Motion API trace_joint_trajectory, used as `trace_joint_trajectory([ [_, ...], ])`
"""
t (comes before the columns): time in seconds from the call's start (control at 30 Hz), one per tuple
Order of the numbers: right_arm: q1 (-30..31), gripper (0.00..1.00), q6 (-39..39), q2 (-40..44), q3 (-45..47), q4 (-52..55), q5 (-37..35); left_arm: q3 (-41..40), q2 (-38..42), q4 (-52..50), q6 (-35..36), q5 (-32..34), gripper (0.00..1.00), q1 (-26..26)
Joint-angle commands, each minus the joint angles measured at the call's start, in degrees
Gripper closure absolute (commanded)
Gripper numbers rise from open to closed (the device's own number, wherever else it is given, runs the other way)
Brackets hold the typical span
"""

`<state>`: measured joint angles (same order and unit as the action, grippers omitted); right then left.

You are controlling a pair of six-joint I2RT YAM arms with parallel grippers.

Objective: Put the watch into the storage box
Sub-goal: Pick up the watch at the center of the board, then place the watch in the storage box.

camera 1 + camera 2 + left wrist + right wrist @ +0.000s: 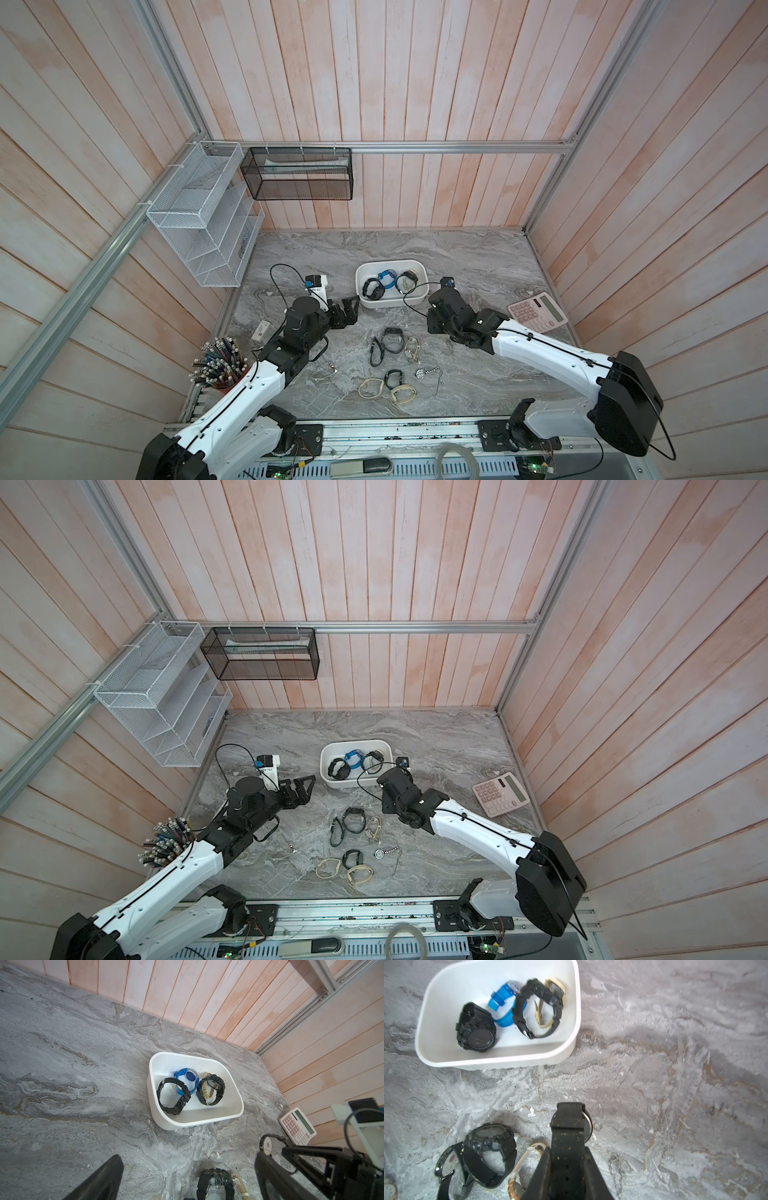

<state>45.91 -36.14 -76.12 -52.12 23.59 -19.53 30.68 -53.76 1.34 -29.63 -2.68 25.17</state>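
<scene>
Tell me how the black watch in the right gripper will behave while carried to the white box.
The right gripper pinches the black watch by its strap, so the round case past the jaws will probably droop or swing. The matte strap looks grippy, unlikely to slip. Released over the storage box, it should flop flat rather than roll.

One storage box [380, 303] with four watches [191, 1075] inside, one calculator [537, 316], one white rack [195, 220], one black basket [297, 183].

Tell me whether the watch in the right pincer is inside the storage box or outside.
Outside. The right pincer grips the black watch by its strap over bare tabletop, short of the storage box.
</scene>
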Motion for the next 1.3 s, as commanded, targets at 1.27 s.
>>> trace_joint_trajectory([
  [1.27, -11.1, 0.94, 23.4, -23.6, -15.9, -18.2, 13.5, -3.0, 4.1, -7.1, -4.5, 3.1, 0.00, -0.1],
])
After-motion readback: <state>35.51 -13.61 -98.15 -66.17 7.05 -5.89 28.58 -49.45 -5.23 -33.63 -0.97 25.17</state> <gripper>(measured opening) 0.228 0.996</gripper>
